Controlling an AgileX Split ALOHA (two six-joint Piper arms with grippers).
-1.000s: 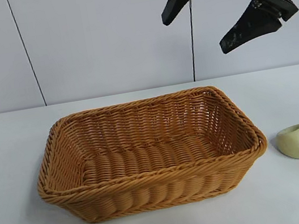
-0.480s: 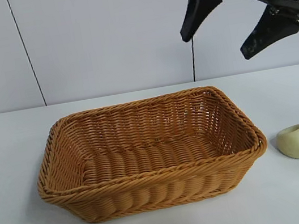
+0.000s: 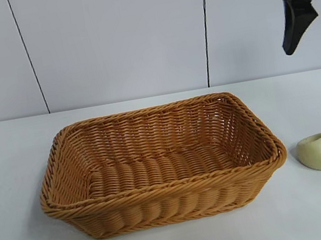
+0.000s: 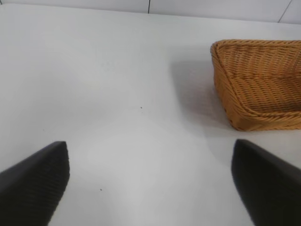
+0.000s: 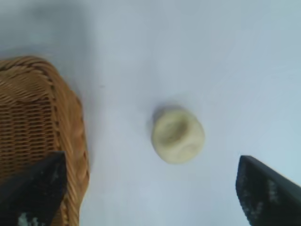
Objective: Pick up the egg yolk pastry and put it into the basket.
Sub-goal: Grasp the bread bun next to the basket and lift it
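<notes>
The egg yolk pastry, a pale cream lump with a dimple, lies on the white table just right of the basket. It also shows in the right wrist view, beside the basket's rim. My right gripper is open and empty, high above the pastry; in the exterior view only one of its fingers shows at the top right. My left gripper is open and empty over bare table, left of the basket; it is out of the exterior view.
The white table runs back to a pale panelled wall.
My right gripper has swung to the right and partly out of the exterior view, from above the basket's right end to above the pastry. The pastry and basket have not moved.
</notes>
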